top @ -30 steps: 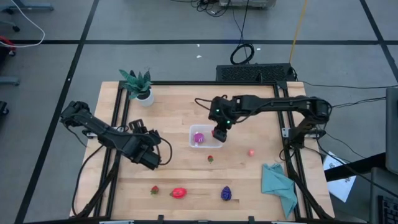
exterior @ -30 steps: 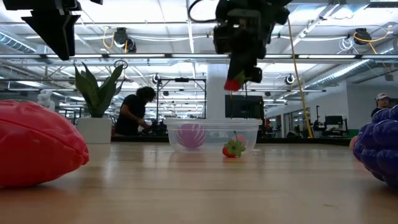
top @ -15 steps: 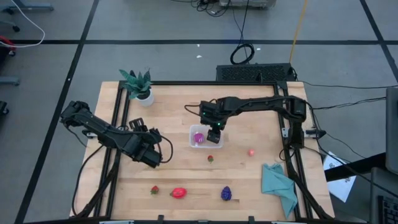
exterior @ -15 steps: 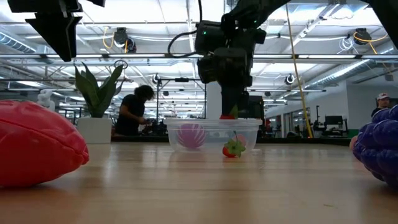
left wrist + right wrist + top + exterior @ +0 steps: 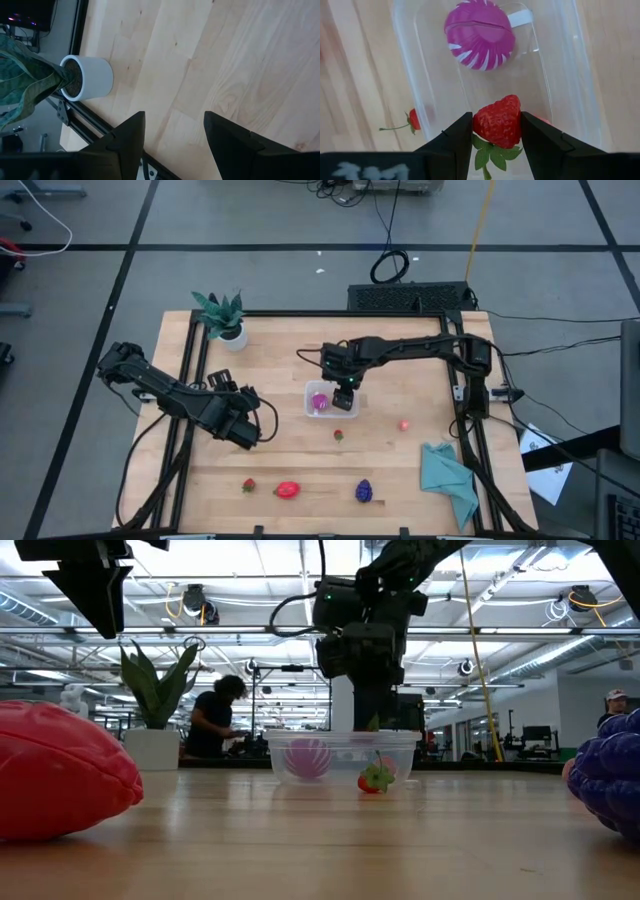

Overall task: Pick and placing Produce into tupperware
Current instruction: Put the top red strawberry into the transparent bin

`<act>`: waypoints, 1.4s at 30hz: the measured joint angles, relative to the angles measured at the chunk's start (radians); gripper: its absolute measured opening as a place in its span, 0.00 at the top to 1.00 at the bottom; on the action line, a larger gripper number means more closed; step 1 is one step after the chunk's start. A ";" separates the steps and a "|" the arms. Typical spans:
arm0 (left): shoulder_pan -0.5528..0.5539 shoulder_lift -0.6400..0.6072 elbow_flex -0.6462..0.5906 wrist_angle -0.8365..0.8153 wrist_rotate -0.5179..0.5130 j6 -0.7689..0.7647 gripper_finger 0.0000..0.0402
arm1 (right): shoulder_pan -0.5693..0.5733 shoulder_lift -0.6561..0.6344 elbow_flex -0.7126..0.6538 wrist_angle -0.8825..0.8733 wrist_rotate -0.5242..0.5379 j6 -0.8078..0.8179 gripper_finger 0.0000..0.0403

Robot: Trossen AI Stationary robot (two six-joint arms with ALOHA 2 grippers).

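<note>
So we're holding a strawberry (image 5: 497,123) pinched tight in our right gripper (image 5: 496,131), hovering over the tupperware (image 5: 420,90) with the magenta ball (image 5: 480,34) inside. Our left gripper (image 5: 173,135) is sitting with its jaws apart near the potted plant (image 5: 85,76).

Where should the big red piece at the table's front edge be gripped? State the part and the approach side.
Grip the big red piece across its middle, coming straight down from above. It lies flat and elongated, so its short width probably suits the fingers. The small strawberry and purple cluster lie off its ends, leaving the long sides free.
</note>
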 joint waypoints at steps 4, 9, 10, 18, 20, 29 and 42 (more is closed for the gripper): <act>0.000 0.000 0.000 0.000 0.000 0.000 0.48 | 0.000 0.000 -0.018 0.000 0.000 0.008 0.64; 0.000 0.000 0.000 0.000 0.000 -0.001 0.48 | 0.000 0.000 -0.028 0.008 0.000 0.008 0.64; 0.000 0.000 0.000 0.000 0.000 -0.002 0.48 | 0.000 0.000 -0.028 0.009 0.000 0.008 0.64; 0.000 0.000 0.000 0.000 -0.001 -0.005 0.48 | 0.000 0.000 -0.028 0.015 -0.003 0.000 0.64; 0.000 0.000 0.000 0.000 0.000 -0.005 0.48 | 0.000 0.000 -0.028 0.015 -0.004 0.000 0.64; 0.000 0.000 0.000 0.000 -0.001 -0.005 0.48 | 0.001 0.000 -0.028 0.014 -0.015 -0.004 0.64; 0.000 0.000 0.000 0.001 0.001 -0.008 0.48 | 0.001 0.000 -0.029 0.014 -0.031 -0.016 0.64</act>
